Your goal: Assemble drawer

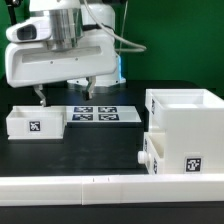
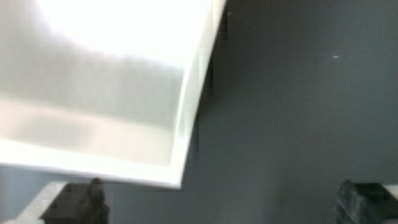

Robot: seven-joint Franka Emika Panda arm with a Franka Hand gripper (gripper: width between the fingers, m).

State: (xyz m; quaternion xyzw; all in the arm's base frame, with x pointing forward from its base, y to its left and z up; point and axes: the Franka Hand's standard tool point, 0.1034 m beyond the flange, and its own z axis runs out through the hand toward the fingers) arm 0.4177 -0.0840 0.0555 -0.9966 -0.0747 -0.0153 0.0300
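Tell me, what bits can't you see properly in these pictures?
- Small shallow white plastic tray, exterior view: its near wall hides the inside.
- Tall boxy white housing, exterior view: the picture's edge cuts off its side.
- Second white tray with a knob, exterior view: partly tucked under the housing.
- White tray, wrist view: blurred and cut off.

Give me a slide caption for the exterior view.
Open gripper hovers above the small tray, with the tall housing at the exterior view's right.
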